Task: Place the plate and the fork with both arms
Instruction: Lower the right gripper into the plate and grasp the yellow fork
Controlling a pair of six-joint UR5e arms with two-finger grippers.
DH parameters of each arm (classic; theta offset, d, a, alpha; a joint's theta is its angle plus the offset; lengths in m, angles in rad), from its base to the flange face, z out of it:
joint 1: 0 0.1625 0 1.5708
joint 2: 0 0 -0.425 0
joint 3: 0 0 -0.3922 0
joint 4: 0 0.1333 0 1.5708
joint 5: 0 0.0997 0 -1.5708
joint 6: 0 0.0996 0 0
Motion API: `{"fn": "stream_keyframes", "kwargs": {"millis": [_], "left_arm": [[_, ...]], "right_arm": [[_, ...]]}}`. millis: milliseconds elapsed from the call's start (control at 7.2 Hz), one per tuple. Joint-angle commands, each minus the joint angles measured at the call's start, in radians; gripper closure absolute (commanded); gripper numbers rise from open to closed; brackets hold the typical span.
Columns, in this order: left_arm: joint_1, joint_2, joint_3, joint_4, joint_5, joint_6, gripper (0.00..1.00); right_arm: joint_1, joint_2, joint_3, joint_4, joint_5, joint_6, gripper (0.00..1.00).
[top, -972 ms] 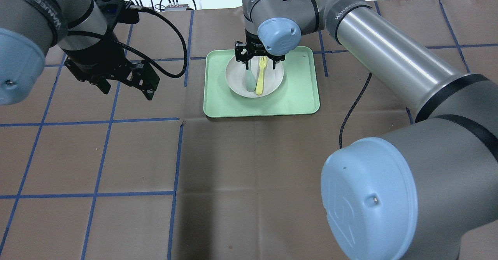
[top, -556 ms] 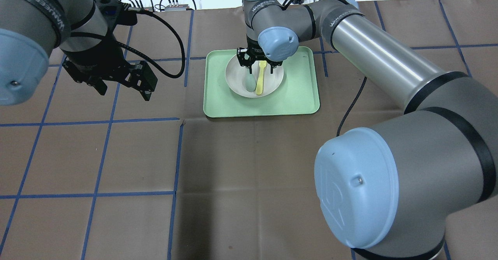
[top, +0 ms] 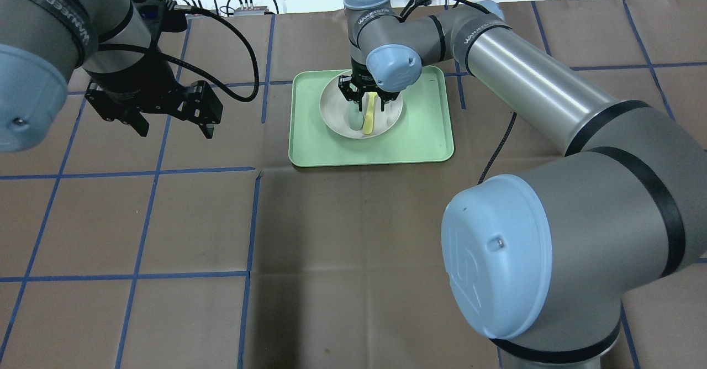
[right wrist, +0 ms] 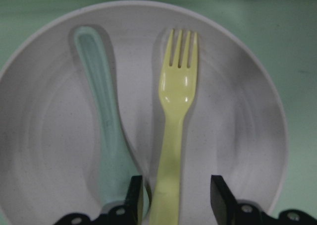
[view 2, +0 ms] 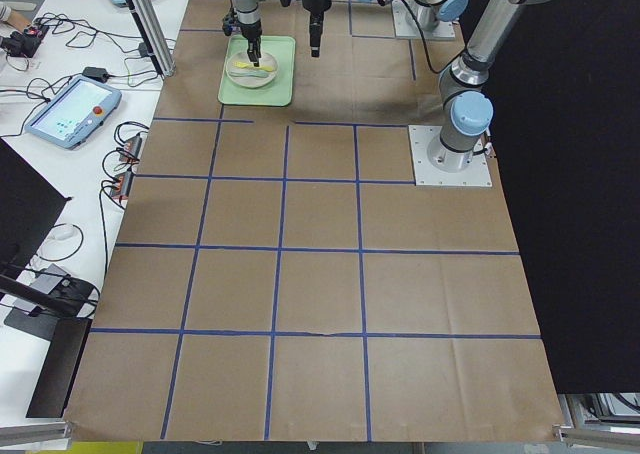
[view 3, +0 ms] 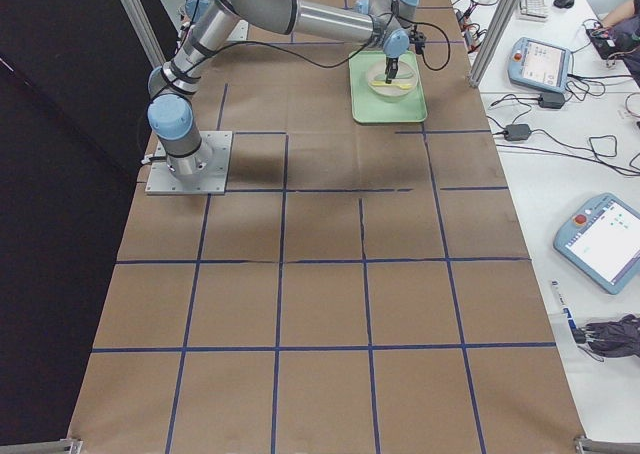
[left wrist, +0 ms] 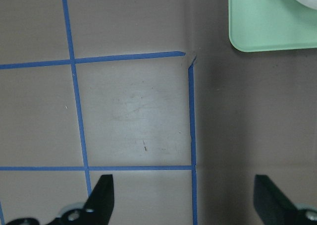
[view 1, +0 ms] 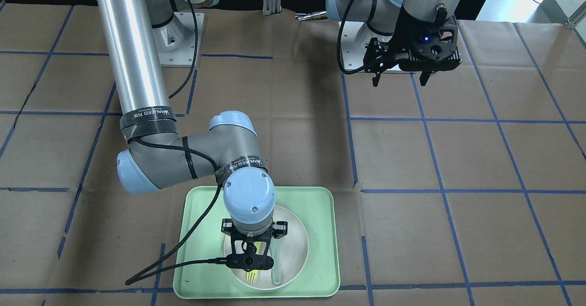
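Note:
The off-white plate [top: 388, 116] sits on the mint-green tray [top: 425, 131]. The pale yellow fork [top: 369, 116] lies in the plate beside a grey-green spoon [top: 353, 120]. My right gripper [top: 369, 99] is low over the plate and open. In the right wrist view its fingers [right wrist: 220, 197] stand on either side of the fork [right wrist: 174, 136] handle, apart from it, with the spoon [right wrist: 106, 136] just left. My left gripper [top: 175, 128] is open and empty, above the table left of the tray; the left wrist view shows its fingers [left wrist: 101, 195] spread over bare paper.
The table is covered in brown paper with a blue tape grid. The tray's corner [left wrist: 267, 27] shows at the top right of the left wrist view. A black cable [view 1: 183, 265] trails from the right wrist across the tray's edge. Cables and teach pendants lie beyond the far table edge.
My right gripper has come down closer to the plate, over the fork's handle. My left gripper has stayed where it was. Plate, fork and spoon have not moved.

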Motion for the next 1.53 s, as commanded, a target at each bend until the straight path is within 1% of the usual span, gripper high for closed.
{"fn": "stream_keyframes", "kwargs": {"millis": [0,278,972,1389], "left_arm": [[0.0,0.002,-0.002,0.0,0.0,-0.021,0.0],[0.0,0.0,-0.002,0.0,-0.001,-0.021,0.0],[0.0,0.003,-0.002,0.0,-0.003,-0.018,0.0],[0.002,0.018,-0.04,0.011,-0.004,-0.018,0.0]], "right_arm": [[0.002,0.005,0.0,0.0,0.0,0.0,0.44],[0.0,0.012,0.001,-0.021,0.0,0.0,0.44],[-0.001,0.026,-0.003,-0.034,0.0,0.002,0.44],[-0.004,0.037,-0.005,-0.034,0.0,0.0,0.48]]}}
